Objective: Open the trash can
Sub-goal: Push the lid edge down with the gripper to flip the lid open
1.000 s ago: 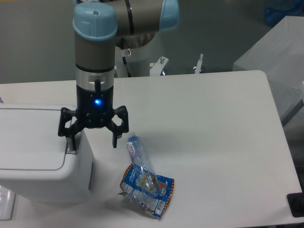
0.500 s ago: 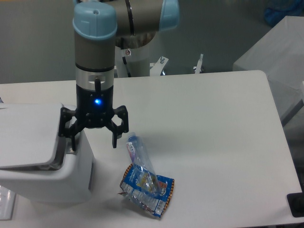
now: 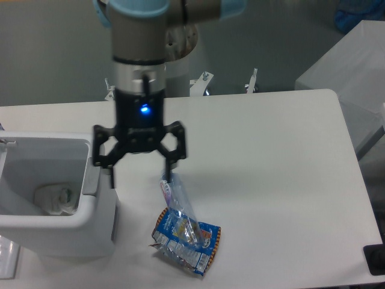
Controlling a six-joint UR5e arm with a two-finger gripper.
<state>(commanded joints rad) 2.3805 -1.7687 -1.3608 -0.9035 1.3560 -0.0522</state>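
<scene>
At the left edge of the white rectangular table [image 3: 271,156] stands the large boxy white plastic trash can [image 3: 90,226] with rounded corners. Its top is open: the interior walls are visible, and a crumpled pale item [image 3: 53,197] lies at the bottom. A grey strip [image 3: 90,179] runs along the can's right top rim. The lid cannot be made out clearly; only a thin white edge shows at the far left of the opening.

Just right of the can's rim, the black two-finger hand [image 3: 141,173] hangs from the arm's grey and light-blue wrist, with a blue indicator light [image 3: 143,109] lit on its body. The fingers are spread wide and grip nothing. The left fingertip [image 3: 112,179] is close beside the grey strip; whether it touches cannot be determined. The right fingertip [image 3: 169,170] is directly above the cap end of a clear plastic bottle.

On the table to the right of the can lies a crinkled blue snack wrapper [image 3: 186,232] with printed graphics, with the clear bottle lying against it, blue cap toward the hand.

The table surface is matte white with a rounded far-right corner. Behind it is a grey floor, the arm's white base [image 3: 180,78], and two small metal fittings [image 3: 252,81]. A pale grey box-like surface [image 3: 349,66] occupies the upper right, with a blue object [image 3: 361,15] in the corner. A dark object [image 3: 374,260] sits at the table's lower right edge.
</scene>
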